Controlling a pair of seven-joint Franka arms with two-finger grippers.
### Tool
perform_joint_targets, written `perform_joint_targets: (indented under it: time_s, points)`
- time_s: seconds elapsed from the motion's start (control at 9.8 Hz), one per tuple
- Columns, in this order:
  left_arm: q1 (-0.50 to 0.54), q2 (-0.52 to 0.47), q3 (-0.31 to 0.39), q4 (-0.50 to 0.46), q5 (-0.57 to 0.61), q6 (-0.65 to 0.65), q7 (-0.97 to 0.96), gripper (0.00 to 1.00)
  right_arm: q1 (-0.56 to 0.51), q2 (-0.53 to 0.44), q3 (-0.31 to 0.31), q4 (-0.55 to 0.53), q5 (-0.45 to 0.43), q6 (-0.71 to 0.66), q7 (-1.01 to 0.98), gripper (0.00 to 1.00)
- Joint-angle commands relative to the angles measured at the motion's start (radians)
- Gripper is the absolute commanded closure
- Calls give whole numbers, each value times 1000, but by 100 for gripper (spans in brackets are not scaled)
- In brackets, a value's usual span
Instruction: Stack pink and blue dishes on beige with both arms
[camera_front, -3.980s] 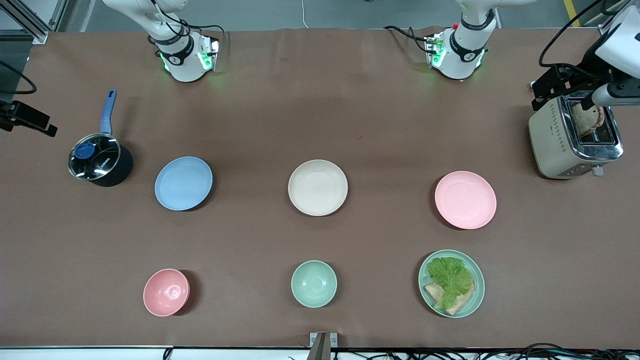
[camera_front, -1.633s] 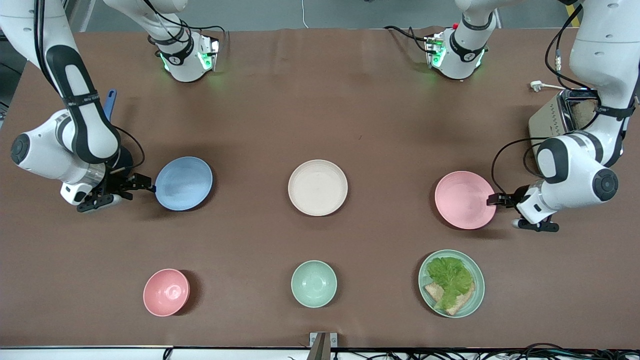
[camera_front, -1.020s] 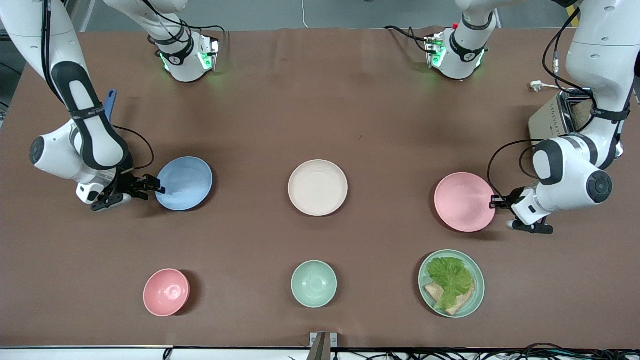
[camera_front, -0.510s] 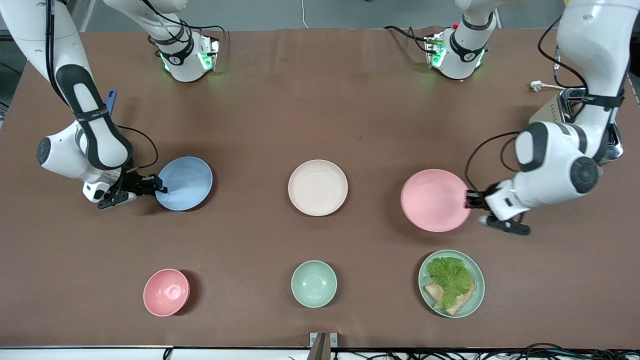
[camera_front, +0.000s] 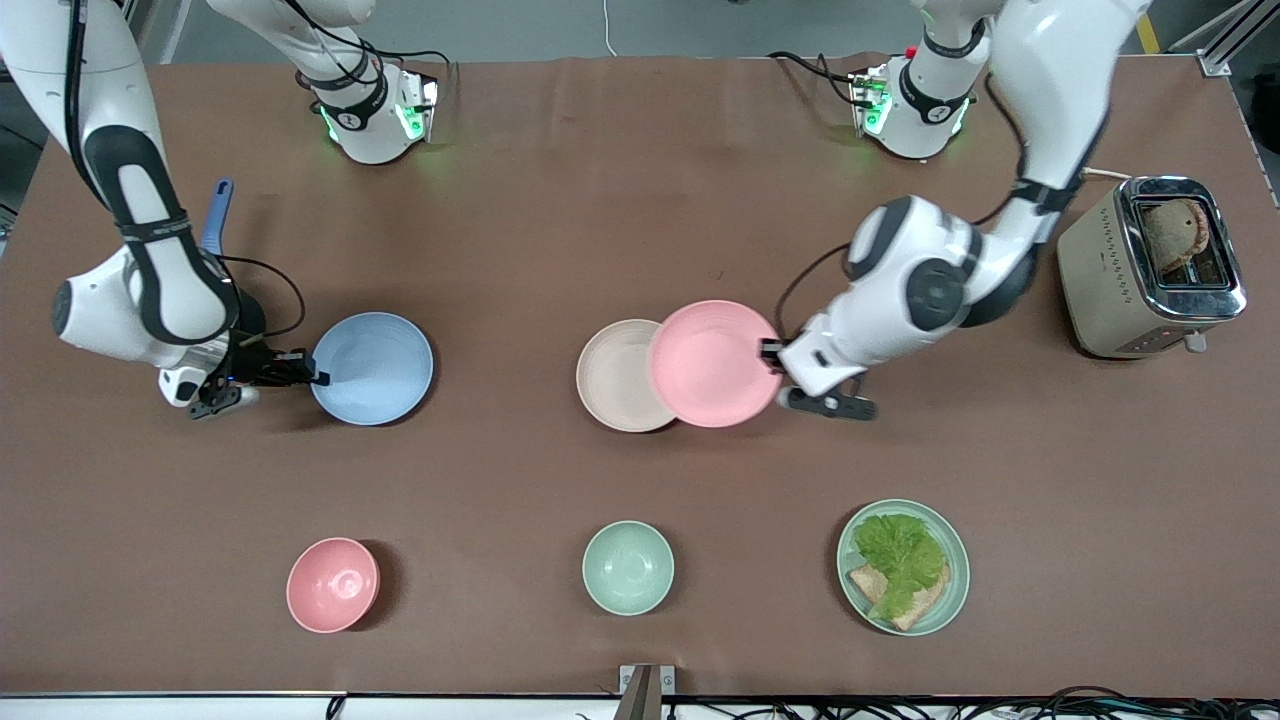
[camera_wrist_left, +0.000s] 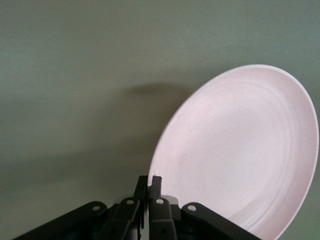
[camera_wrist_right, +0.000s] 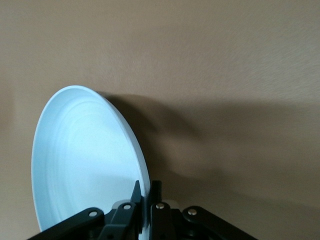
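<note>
The pink plate (camera_front: 710, 363) hangs in the air, partly over the beige plate (camera_front: 618, 375) at the table's middle. My left gripper (camera_front: 771, 355) is shut on the pink plate's rim (camera_wrist_left: 156, 172) at the edge toward the left arm's end. The blue plate (camera_front: 373, 368) is lifted slightly near the right arm's end of the table, and my right gripper (camera_front: 313, 374) is shut on its rim (camera_wrist_right: 145, 192). In the right wrist view the blue plate (camera_wrist_right: 85, 160) casts a shadow on the brown table.
A toaster (camera_front: 1150, 265) with bread stands at the left arm's end. A dark pot's blue handle (camera_front: 214, 222) shows beside the right arm. Nearer the camera lie a pink bowl (camera_front: 332, 584), a mint bowl (camera_front: 627, 567) and a mint plate with lettuce and bread (camera_front: 903, 566).
The left arm has carried the pink plate from the left arm's end toward the middle, now overlapping the beige plate. The right gripper closed on the blue plate's rim and raised it slightly.
</note>
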Motion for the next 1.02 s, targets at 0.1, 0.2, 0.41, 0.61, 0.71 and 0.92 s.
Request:
perform_joint_targets:
  time_s: [0.1, 0.2, 0.41, 0.61, 0.71, 0.92]
  points:
    - [-52, 142, 5, 14, 172, 133, -216, 100, 6, -27, -85, 205, -98, -319, 144, 100]
    - [-84, 156, 5, 28, 175, 138, -251, 100, 7, -44, -84, 259, -153, -373, 227, 100]
    - [-109, 169, 10, 31, 178, 139, -293, 99, 47, -79, -75, 304, -204, -425, 388, 100]
    - [-110, 188, 10, 39, 178, 141, -296, 92, 107, -111, -17, 304, -244, -413, 568, 100]
    - [-109, 189, 10, 40, 178, 141, -313, 65, 107, -119, 63, 295, -245, -375, 670, 100]
    - [-99, 178, 10, 77, 180, 132, -324, 0, 107, -130, 225, 283, -245, -267, 885, 99]
